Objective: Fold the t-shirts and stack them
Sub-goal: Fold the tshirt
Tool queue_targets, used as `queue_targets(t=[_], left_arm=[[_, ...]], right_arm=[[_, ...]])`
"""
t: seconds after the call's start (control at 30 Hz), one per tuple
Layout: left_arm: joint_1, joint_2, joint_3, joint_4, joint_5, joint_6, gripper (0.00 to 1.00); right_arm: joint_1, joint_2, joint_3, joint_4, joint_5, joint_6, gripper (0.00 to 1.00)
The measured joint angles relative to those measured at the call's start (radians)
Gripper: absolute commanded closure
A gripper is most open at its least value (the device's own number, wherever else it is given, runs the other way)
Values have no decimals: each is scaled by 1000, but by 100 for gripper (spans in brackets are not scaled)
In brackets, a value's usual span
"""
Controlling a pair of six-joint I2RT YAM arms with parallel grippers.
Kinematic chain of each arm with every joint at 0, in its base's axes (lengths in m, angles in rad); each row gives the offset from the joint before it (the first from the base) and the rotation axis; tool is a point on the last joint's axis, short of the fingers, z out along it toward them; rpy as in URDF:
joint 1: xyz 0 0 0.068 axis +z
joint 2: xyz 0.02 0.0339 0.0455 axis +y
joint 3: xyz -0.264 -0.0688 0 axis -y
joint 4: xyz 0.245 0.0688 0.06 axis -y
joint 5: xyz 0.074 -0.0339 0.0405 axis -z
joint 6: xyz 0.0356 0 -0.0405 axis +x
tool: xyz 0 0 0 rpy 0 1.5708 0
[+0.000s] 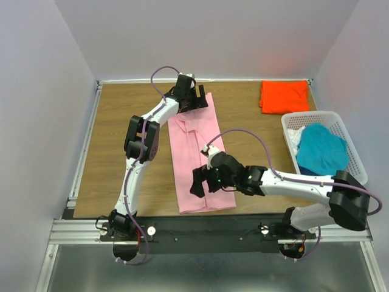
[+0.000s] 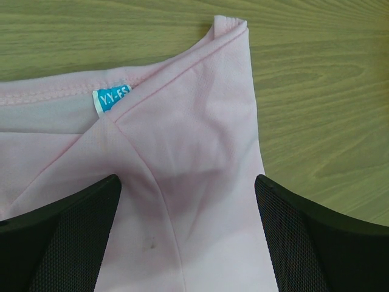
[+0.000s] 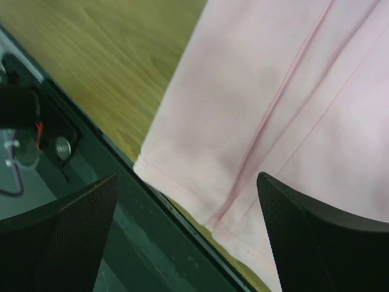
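From above, the left gripper (image 1: 194, 100) covered the 12 o'clock end of the pink shirt (image 1: 185, 152), and the right gripper (image 1: 205, 182) hid part of its lower half, above the hem. In the left wrist view the blue label (image 2: 112, 98) slipped under a fold at its 3 o'clock side, cutting its lettering short, and the shirt ran off at 9 and 6 o'clock. The right wrist view was blurred, with the shirt running off at 12 and 3 o'clock. In the basket (image 1: 313, 115) the teal shirt (image 1: 321, 151) buried most of a white cloth (image 1: 296, 137).
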Motion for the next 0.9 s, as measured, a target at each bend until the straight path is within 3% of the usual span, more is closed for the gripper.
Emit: queue_targets(t=[0.17,0.23,0.37,0.53,0.63,0.9], left_arm=[[2,-93,-53,-53,-4,33,2],[2,-200,-115,-58,-18,43,2],[2,-577,-399,34,-58,46,2],[2,-1081,-808,227,-147,3,2],[2,-1237,-1027,303,-184,-40,2],[2,-1334,-1410,257,-228,-148,2]], right_arm=[[-53,-69,34,2,106,0,0],[-132,-73,46,1,114,-2,0],[-272,-24,100,-6,121,-21,0],[-415,205,304,-14,121,-64,0],[-456,375,486,-11,118,-134,0],[-465,762,861,-16,98,-372,0]])
